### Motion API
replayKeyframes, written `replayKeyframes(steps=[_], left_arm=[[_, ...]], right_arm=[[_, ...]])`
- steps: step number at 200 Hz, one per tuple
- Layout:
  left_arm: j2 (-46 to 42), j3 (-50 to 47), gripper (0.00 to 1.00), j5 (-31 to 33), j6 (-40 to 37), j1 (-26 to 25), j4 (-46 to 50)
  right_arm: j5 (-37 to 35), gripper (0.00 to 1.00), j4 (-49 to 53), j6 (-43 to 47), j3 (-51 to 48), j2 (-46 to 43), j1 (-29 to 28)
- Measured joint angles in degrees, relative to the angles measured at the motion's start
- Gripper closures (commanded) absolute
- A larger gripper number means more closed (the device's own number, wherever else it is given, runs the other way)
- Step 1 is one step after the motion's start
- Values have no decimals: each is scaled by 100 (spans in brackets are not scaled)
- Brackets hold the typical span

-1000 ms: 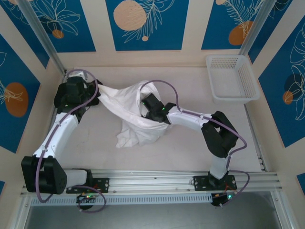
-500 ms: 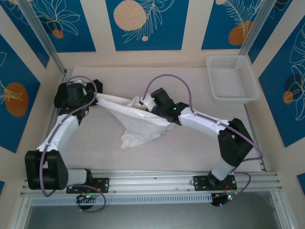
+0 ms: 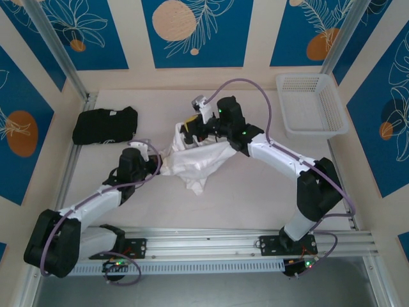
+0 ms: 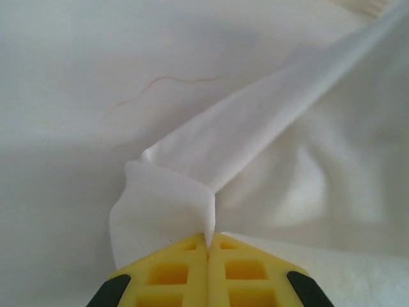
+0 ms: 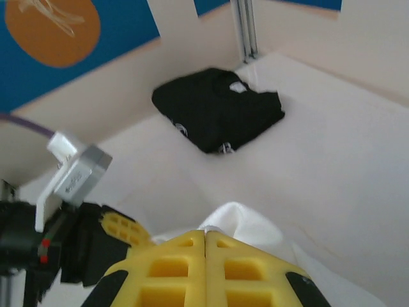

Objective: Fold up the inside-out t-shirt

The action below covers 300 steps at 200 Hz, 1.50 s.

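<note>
The inside-out t-shirt (image 3: 201,158), white and wrinkled, hangs bunched between my two grippers at the middle of the table, with a tail drooping to the surface (image 3: 195,185). My left gripper (image 3: 160,167) is shut on the shirt's left end. In the left wrist view a fold of the white fabric (image 4: 172,204) is pinched in the left gripper (image 4: 209,238). My right gripper (image 3: 185,134) is shut on the shirt's upper edge. In the right wrist view white cloth (image 5: 246,225) bulges just past the right gripper (image 5: 205,235).
A black folded garment (image 3: 105,125) lies at the back left, also visible in the right wrist view (image 5: 217,118). A white basket (image 3: 312,105) stands at the back right. A metal rail (image 3: 204,240) runs along the near edge.
My left gripper has swung from the back left toward the front centre with the shirt's end, uncovering the black garment. My right gripper has moved farther back. The shirt is now more bunched.
</note>
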<state>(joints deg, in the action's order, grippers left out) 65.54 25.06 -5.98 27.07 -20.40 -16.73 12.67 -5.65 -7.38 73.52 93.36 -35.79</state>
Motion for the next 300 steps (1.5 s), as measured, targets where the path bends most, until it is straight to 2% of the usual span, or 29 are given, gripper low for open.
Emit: replayKeyframes(steps=[16, 40, 60, 80, 110, 135, 195, 230, 262, 272, 290, 300], left_arm=[[-24, 0, 100, 125, -15, -9, -22], [120, 61, 100, 691, 17, -7, 492], [256, 81, 64, 863, 15, 2, 774], [216, 81, 44, 697, -9, 2, 778], [-238, 81, 24, 35, 76, 2, 461], [-501, 151, 21, -568, 243, -11, 7], [715, 1307, 24, -1589, 846, -37, -518], [1342, 1659, 31, -1932, 1054, -83, -680], [1851, 1908, 57, -2116, 1185, -151, -748], [2028, 2009, 70, -2210, 1193, -164, -793], [2347, 2190, 100, -2326, 1335, -177, -918], [2476, 2258, 100, -2356, 1377, -179, -960]], right_arm=[[378, 100, -162, -251, 190, 7, 127], [1012, 100, -494, -645, 249, -120, 361], [1292, 100, -573, -723, 146, -356, 527], [1451, 100, -531, -699, -20, -538, 601], [1523, 100, -369, -549, -376, -538, 599], [1523, 100, -203, -435, -632, -507, 599], [1521, 100, -227, -304, -881, -507, 592], [1519, 100, -247, -282, -981, -509, 590], [1521, 100, -275, -284, -990, -509, 586], [1521, 100, -299, -289, -990, -509, 586], [1523, 100, -367, -339, -986, -507, 581], [1550, 100, -404, -385, -960, -503, 581]])
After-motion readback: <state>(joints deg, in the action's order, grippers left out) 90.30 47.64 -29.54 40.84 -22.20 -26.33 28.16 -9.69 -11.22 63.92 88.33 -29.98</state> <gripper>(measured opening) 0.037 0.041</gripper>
